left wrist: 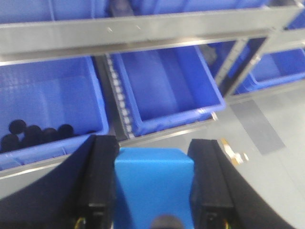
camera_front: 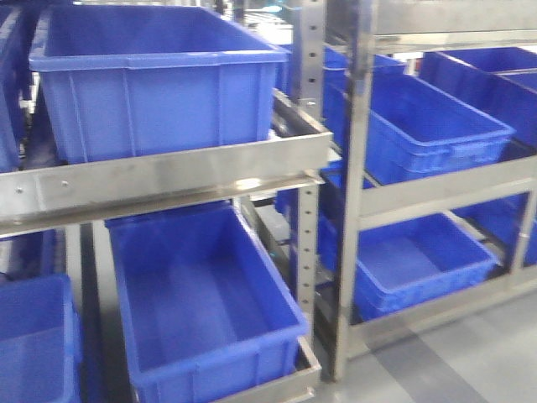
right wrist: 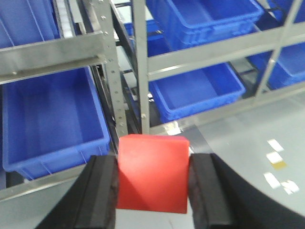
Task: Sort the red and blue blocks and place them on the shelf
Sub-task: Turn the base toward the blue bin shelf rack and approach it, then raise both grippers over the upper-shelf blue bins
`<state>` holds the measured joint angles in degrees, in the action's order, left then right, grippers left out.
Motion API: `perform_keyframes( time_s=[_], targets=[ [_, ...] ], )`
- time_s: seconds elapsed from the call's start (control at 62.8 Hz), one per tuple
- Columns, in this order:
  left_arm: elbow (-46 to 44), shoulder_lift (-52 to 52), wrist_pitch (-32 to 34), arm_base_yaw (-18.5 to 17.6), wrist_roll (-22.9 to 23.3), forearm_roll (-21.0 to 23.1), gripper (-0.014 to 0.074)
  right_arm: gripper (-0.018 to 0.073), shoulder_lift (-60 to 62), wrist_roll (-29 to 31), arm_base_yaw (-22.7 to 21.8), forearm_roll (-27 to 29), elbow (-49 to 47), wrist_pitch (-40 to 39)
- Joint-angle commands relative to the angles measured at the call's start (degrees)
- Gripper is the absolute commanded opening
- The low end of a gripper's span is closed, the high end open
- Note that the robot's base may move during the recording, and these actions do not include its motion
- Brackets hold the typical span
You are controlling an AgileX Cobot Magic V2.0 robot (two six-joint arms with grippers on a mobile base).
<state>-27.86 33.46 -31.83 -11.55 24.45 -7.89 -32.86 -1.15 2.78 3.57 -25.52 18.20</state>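
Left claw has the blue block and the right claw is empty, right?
No. The left claw does hold the blue block, but the right claw isn't empty: the right wrist view shows it gripping the red block.

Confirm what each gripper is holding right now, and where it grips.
The left gripper holds the blue block by two opposite side faces, one finger on each. The right gripper holds the red block likewise.

The blue block (left wrist: 153, 186) is mid-blue, the red block (right wrist: 151, 177) bright red, tool fingers (left wrist: 100, 179) black, bins (camera_front: 159, 92) blue, shelf (camera_front: 168, 180) silvery grey.
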Motion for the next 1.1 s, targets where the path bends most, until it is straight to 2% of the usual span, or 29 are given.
perform_keyframes(
  time_s=[0.0,1.083],
  targets=[
    [-1.78,0.31,4.06,0.12,0.12,-0.15,0.0125,0.0049,-0.35,0.31,-0.22,-0.45,-1.64,-4.46],
    [-1.78,0.31,4.17,0.12,0.12,-0.15,0.0125,0.0049,-0.35,0.31,-0.22,-0.45,-1.64,-4.46]
  ],
)
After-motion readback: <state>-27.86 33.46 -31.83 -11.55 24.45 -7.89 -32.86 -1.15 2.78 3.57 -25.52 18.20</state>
